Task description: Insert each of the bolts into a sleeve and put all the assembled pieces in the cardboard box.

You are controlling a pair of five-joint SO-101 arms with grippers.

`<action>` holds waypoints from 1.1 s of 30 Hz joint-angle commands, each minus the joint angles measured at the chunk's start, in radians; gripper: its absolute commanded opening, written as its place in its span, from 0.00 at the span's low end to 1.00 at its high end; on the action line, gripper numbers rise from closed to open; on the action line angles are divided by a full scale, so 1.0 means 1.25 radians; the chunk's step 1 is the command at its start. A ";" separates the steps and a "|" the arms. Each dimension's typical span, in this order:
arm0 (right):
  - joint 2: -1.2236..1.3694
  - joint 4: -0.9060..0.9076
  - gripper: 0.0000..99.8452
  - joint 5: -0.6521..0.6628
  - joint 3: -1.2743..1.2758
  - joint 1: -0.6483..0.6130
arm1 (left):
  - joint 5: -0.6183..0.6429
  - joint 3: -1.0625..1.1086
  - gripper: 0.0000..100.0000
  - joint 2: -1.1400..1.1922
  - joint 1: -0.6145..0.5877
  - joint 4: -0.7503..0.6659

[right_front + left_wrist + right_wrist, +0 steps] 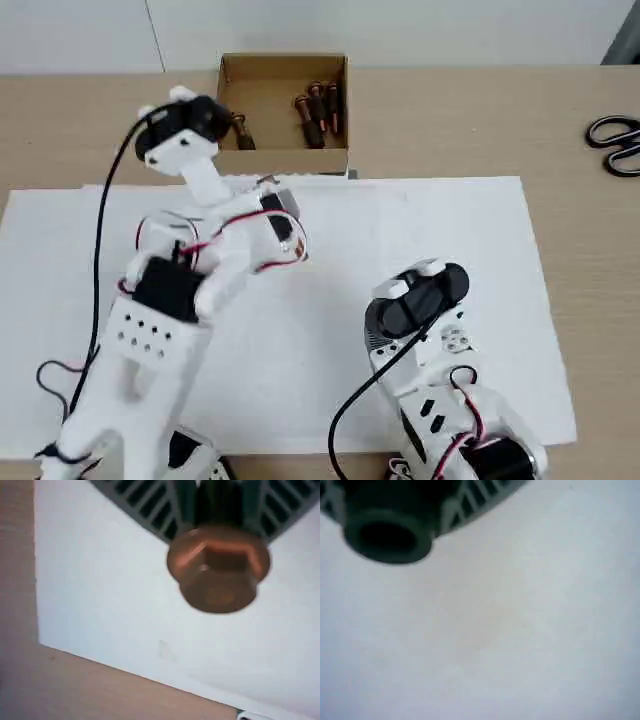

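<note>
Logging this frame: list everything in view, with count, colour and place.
Brown cardboard box: one, at the table's far edge, open.
Copper-and-dark assembled pieces: at least three, inside the box.
Copper hex-head bolt: one, held in the left claw above the sheet.
Black hollow sleeve: one, held in the right claw above the sheet.
White paper sheet: one, covers the middle of the table.
Dark-handled scissors: one pair, on the table's right edge.
Light wooden table: one, under everything.
Left claw: one, grey and ribbed, shut on the bolt.
Right claw: one, grey and ribbed, shut on the sleeve.
</note>
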 commanded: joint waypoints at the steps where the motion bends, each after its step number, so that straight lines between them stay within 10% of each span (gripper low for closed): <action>1: -0.008 -0.021 0.00 0.000 0.004 -0.003 | 0.011 0.122 0.01 -0.128 0.011 -0.146; 11: -0.008 -0.021 0.00 -0.001 0.007 -0.078 | -0.016 0.467 0.01 -0.455 0.041 -0.395; 33: -0.008 -0.241 0.00 0.009 0.095 -0.207 | -0.204 0.682 0.01 -0.869 0.129 -0.403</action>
